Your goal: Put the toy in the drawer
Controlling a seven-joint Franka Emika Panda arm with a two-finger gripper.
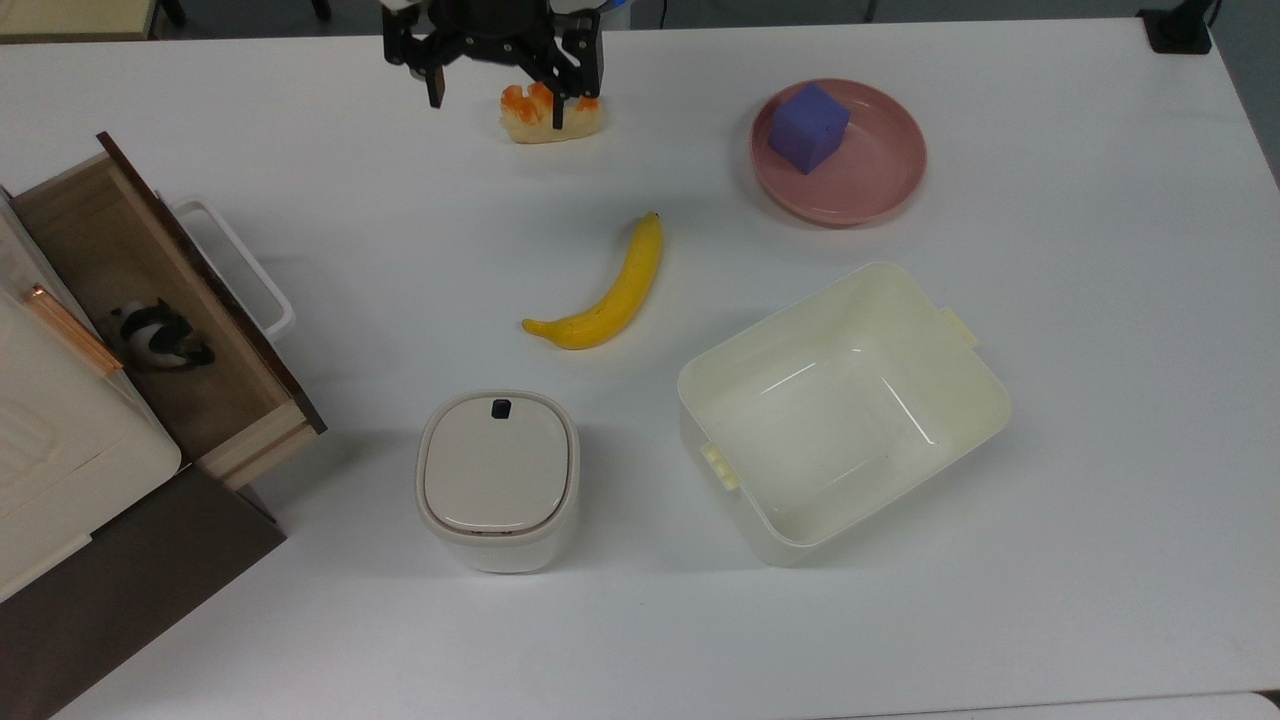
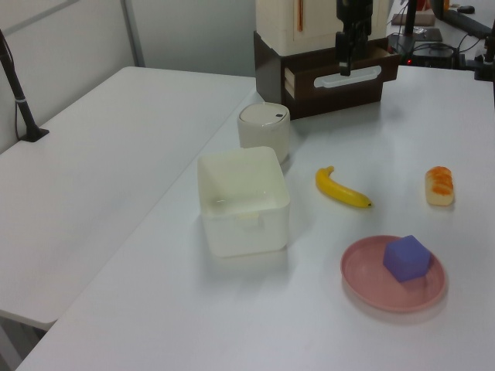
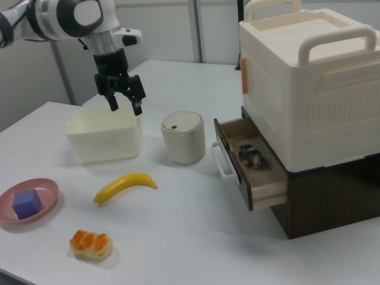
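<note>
Inside the open drawer lies the panda toy | your pincer hangs released, empty, well apart | toy looks light, rigid, likely smooth; pinch its body's sides if regrasping.

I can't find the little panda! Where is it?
The panda toy lies inside the open wooden drawer at the top view's left edge, beside the white loop handle.

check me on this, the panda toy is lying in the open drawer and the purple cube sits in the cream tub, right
Not quite. The toy does lie in the open drawer, but the purple cube sits on the pink plate, not in the cream tub, which holds nothing. The top view shows this plainly.
</note>
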